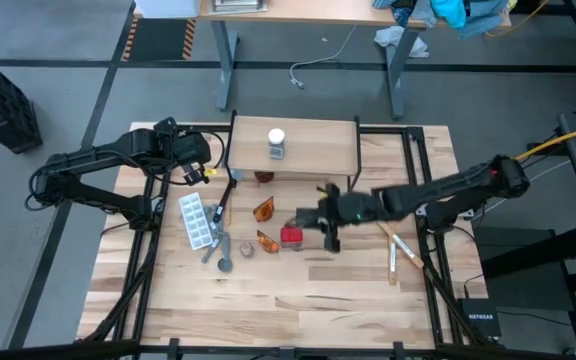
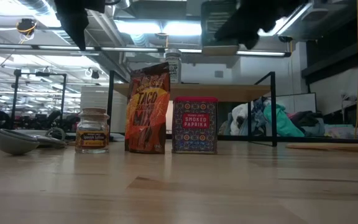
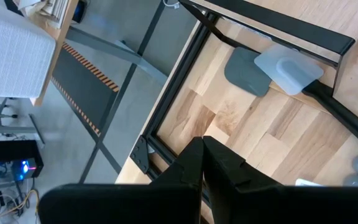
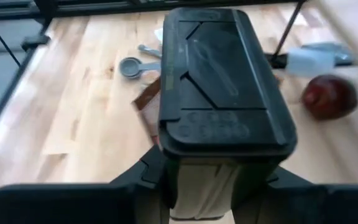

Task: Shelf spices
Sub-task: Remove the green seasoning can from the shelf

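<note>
Looking down on your tabletop (image 1: 298, 300), the right hand (image 1: 324, 222) sits near the middle, pinching a dark grey square tin (image 4: 219, 81) with a flat black embossed lid; you can see it hanging up high in the low view too. At about 9 o'clock of that hand, just beside it, stands the red-topped paprika box (image 1: 291, 236), with two orange packets (image 1: 265, 225) past it. A small brown-capped jar (image 2: 92, 130) stands near them. The shelf (image 1: 293, 147), light wood on thin black legs, is at 12 o'clock, carrying a white-capped jar (image 1: 276, 143), with bare board either side of it. A dark round fruit (image 1: 263, 177) sits tucked by its front edge. Your left hand (image 1: 196, 160) hangs at the 10 o'clock edge, fingers pressed together, near a pale grey tray (image 1: 195, 220) and grey measuring spoons (image 1: 218, 252). A wooden spatula (image 1: 398, 252) lies at 4 o'clock.
</note>
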`<state>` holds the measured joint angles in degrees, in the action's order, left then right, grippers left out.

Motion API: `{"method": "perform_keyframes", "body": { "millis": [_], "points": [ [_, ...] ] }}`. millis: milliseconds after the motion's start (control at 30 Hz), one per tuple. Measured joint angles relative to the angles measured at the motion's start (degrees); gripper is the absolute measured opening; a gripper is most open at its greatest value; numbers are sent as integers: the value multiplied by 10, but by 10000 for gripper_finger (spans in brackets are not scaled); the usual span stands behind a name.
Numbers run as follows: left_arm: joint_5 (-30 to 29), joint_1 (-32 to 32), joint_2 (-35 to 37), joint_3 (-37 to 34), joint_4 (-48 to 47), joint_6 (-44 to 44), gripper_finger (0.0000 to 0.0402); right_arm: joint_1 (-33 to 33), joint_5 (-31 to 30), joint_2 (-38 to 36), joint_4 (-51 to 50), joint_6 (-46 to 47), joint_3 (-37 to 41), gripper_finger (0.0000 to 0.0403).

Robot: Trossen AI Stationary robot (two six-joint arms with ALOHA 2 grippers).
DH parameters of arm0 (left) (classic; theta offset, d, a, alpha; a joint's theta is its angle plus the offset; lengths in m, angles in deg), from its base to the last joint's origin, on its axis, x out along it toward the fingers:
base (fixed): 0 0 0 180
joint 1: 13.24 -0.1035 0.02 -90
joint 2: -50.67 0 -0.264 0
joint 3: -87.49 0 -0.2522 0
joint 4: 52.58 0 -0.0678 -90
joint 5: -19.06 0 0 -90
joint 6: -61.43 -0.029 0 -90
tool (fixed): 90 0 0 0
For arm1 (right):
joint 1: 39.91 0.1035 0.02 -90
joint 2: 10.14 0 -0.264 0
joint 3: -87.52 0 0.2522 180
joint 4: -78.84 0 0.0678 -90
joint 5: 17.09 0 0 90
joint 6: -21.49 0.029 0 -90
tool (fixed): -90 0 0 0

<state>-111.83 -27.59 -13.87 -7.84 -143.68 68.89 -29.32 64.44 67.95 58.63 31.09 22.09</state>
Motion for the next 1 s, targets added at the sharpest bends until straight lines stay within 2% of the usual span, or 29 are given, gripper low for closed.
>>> {"method": "perform_keyframes", "body": {
  "millis": [267, 433, 633, 1000],
  "points": [
    [0, 0, 0, 0, 1, 2, 4, 129, -148, 0, 174, 126, 135, 109],
    [0, 0, 0, 0, 3, 14, 4, 168, -241, 0, 250, 184, 212, 109],
    [0, 0, 0, 0, 5, 18, 4, 172, -268, 28, 335, 211, 271, 109],
    [9, 0, 0, 0, 49, 6, 4, 171, -265, 168, 445, 201, 274, 109]
  ]
}}
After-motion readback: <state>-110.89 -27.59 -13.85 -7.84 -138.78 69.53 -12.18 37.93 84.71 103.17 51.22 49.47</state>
